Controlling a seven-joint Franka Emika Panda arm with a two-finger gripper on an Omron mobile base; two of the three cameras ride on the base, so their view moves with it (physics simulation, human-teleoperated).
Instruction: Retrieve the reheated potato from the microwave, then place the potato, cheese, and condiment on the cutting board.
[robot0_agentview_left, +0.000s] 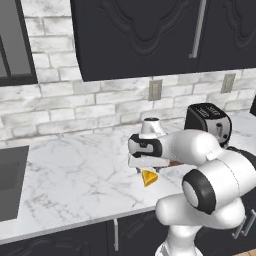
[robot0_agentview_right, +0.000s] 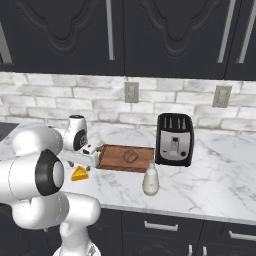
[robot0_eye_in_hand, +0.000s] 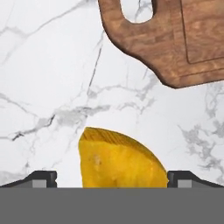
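cheese (robot0_eye_in_hand: 120, 159) bottom centre of hand view, between the fingers (robot0_eye_in_hand: 41, 178) | fingers spread, not touching it | cutting board (robot0_eye_in_hand: 175, 39) upper right | potato (robot0_agentview_right: 131, 156) on board

You see the yellow-orange cheese (robot0_eye_in_hand: 120, 159) between the dark fingertips (robot0_eye_in_hand: 41, 178), with faint streaks on its face. Just beyond the hand lies the reddish-brown board (robot0_eye_in_hand: 183, 39), its wood grain showing. The counter (robot0_eye_in_hand: 48, 78) under the hand is white marble with grey veins. On the board sits the brown potato (robot0_agentview_right: 130, 156). Farther off stands a black toaster (robot0_agentview_right: 174, 139).
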